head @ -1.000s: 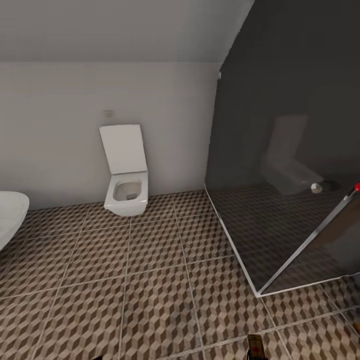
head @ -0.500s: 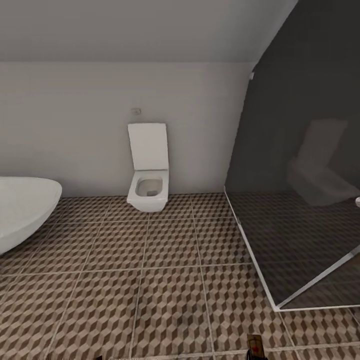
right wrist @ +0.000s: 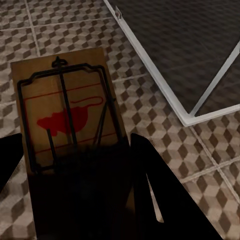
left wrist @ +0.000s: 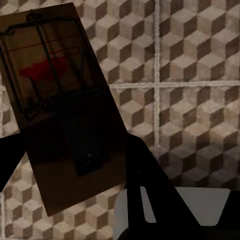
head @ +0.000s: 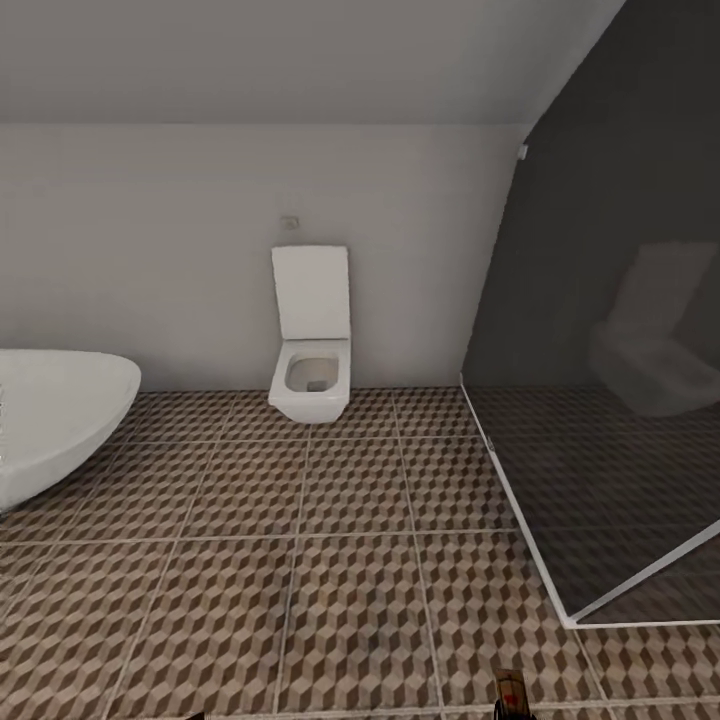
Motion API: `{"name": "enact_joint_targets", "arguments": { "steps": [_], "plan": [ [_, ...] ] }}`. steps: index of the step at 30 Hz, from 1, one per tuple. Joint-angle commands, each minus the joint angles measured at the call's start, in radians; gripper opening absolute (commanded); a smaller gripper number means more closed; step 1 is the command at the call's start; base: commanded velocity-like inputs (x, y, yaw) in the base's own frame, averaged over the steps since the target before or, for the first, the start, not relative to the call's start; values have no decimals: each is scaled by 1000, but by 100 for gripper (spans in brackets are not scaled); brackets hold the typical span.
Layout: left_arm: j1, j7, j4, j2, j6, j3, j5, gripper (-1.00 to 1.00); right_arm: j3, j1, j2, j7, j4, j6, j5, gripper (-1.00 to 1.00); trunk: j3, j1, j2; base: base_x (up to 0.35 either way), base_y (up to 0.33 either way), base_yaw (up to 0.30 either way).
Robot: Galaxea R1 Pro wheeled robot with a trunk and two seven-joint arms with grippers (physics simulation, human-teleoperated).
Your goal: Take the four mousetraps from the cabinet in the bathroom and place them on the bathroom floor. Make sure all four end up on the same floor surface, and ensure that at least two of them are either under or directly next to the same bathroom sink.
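Note:
In the left wrist view a brown wooden mousetrap [left wrist: 55,90] with a red mouse print and a wire bar sits between the dark fingers of my left gripper [left wrist: 75,165], which is shut on it above the cube-patterned bathroom floor [left wrist: 195,55]. My right gripper [right wrist: 75,180] is likewise shut on a second mousetrap [right wrist: 67,120], held flat over the tiles near the shower's edge. A brown tip with a red mark [head: 508,695] pokes up at the bottom of the head view. The cabinet and the sink are out of view.
A white square toilet [head: 312,375] with its lid up hangs on the far wall. A white rounded bathtub [head: 55,420] stands at the left. A dark glass shower enclosure [head: 610,400] with a pale frame closes off the right. Tiled bathroom floor [head: 350,560] stretches between them.
The head camera has turned left: the toilet and shower glass have slid right in the picture, and more of the bathtub shows at the left.

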Motion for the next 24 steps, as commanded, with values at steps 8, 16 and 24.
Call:
{"name": "enact_joint_targets", "arguments": {
  "steps": [8,16,24],
  "plan": [
    [-1,3,0,1,-3,-8,9,-100,9,0,0,-1,0,-4,-11,-100,-1,0,0,0,275,0],
    [-1,3,0,1,-3,-8,9,-100,9,0,0,-1,0,-4,-11,-100,-1,0,0,21,223,0],
    [-1,3,0,1,-3,-8,9,-100,9,0,0,-1,0,-4,-11,-100,-1,0,0,27,23,0]
  ]
}}
